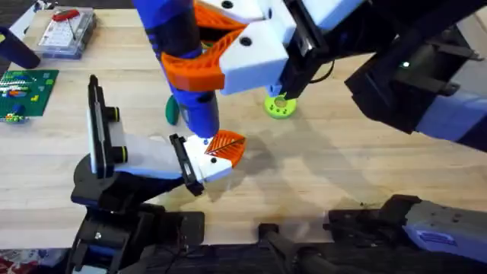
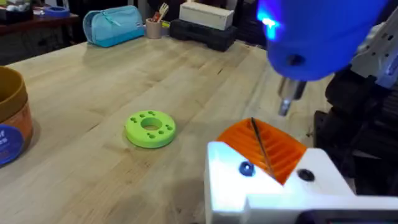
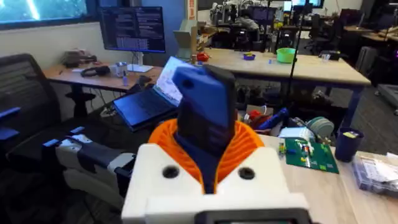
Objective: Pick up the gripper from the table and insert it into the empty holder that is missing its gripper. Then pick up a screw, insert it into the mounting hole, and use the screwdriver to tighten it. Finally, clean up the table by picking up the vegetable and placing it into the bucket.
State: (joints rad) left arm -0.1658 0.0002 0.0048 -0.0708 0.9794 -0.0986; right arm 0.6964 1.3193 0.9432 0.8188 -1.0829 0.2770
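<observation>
My right gripper (image 1: 199, 53) reaches across the table and is shut on the blue screwdriver (image 1: 186, 68), which it holds upright; its orange fingers (image 3: 249, 140) clamp the handle (image 3: 202, 118). The metal tip (image 2: 285, 106) hangs just above the white holder (image 2: 267, 186) at my left gripper (image 1: 221, 148). The orange gripper (image 2: 267, 146) sits in that holder (image 1: 211, 164). A small blue screw (image 2: 247, 168) shows in the holder's face, beside a dark hole (image 2: 305, 175). The dark-green vegetable (image 1: 172, 112) peeks out behind the screwdriver. The orange-tan bucket (image 2: 12, 115) stands farther off.
A lime-green disc with holes (image 1: 279, 105) lies on the table (image 1: 342, 160) to the right of the screwdriver. At the far left are a clear box with a red-handled tool (image 1: 67, 30) and a green circuit board (image 1: 27, 91).
</observation>
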